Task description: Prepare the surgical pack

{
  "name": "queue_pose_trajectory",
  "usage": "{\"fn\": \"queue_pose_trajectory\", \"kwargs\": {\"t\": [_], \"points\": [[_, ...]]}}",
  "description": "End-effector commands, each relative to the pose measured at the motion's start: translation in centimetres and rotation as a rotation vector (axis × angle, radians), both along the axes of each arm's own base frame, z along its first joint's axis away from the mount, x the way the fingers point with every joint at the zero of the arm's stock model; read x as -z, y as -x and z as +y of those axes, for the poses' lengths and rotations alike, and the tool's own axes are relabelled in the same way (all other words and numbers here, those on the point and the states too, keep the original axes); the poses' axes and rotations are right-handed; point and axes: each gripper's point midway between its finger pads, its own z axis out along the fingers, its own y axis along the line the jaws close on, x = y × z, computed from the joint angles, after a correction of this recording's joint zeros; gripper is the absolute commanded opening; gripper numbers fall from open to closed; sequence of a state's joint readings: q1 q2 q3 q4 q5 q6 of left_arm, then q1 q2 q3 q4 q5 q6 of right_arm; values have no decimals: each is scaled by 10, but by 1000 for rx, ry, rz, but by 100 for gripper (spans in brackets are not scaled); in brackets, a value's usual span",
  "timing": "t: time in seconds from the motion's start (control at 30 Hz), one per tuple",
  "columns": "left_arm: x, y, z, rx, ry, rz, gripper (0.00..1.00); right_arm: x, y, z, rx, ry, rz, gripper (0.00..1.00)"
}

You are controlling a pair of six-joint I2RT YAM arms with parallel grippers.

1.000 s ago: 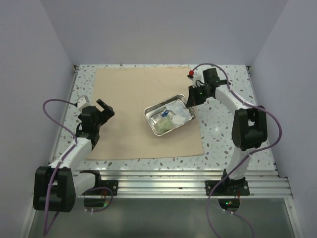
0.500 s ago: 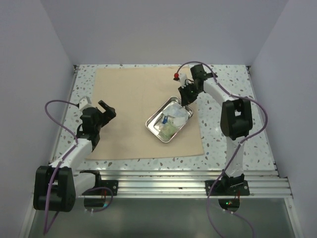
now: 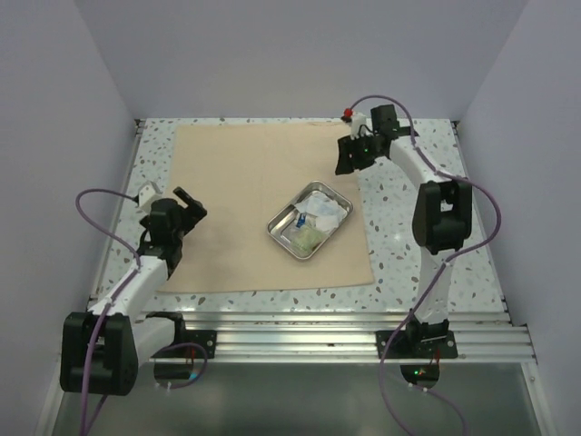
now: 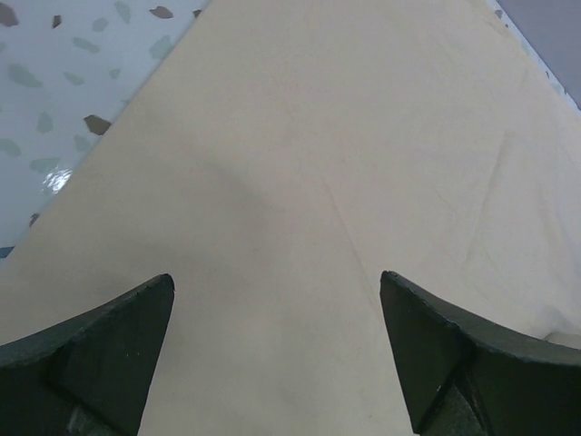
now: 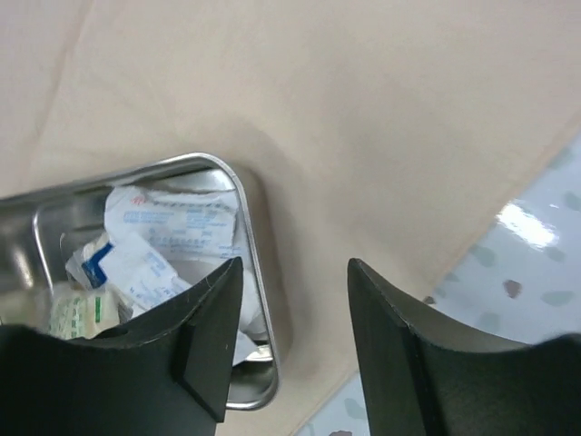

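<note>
Right hand [image 5: 292, 272] spread, empty, near tray [image 5: 257, 238]; only its wrist view shows print on gauze packets [image 5: 172, 218].

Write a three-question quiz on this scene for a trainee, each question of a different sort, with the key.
1. True or false: the steel tray rests on the wrap sheet.
2. What does the right claw hold? A) the tray's rim B) a corner of the sheet C) nothing
3. Fill the gap: the left claw, jaws open, hangs over the ____.
Key: 1 true; 2 C; 3 wrap sheet.
</note>
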State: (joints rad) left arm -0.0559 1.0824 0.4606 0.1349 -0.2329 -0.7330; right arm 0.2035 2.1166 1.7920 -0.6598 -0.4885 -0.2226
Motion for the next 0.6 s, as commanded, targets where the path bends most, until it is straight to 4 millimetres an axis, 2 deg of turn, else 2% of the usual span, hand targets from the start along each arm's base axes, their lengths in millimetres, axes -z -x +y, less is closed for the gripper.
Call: {"fn": "queue_pose_trajectory", "kwargs": {"t": [0.0, 0.03, 0.07, 0.17, 0.2, 0.23, 0.33, 0.4, 0.43, 0.47, 0.57], "points": [[-2, 19, 29, -224, 12, 55, 99, -60, -47, -26, 179, -166, -103, 55], [7, 30, 31, -248, 13, 104, 99, -39, -53, -33, 239, -130, -52, 55], [4, 35, 35, -275, 19, 102, 99, -46, -68, -37, 263, -112, -79, 56], [-1, 48, 39, -314, 19, 140, 100, -22, -89, -43, 367, -118, 7, 80], [-2, 51, 40, -319, 15, 154, 100, -16, -94, -47, 387, -122, 25, 84], [-4, 58, 41, -320, 9, 190, 100, -2, -99, -48, 411, -129, 58, 82], [1, 74, 41, -331, 8, 260, 100, 11, -113, -56, 479, -170, 81, 78], [4, 79, 40, -330, 11, 281, 100, 23, -119, -54, 490, -229, 111, 75], [9, 84, 40, -335, 10, 298, 100, 23, -123, -55, 498, -237, 109, 74], [12, 86, 43, -350, 6, 303, 100, 36, -124, -54, 505, -234, 130, 73], [19, 91, 45, -375, 19, 306, 100, 49, -129, -53, 531, -245, 149, 72]]}}
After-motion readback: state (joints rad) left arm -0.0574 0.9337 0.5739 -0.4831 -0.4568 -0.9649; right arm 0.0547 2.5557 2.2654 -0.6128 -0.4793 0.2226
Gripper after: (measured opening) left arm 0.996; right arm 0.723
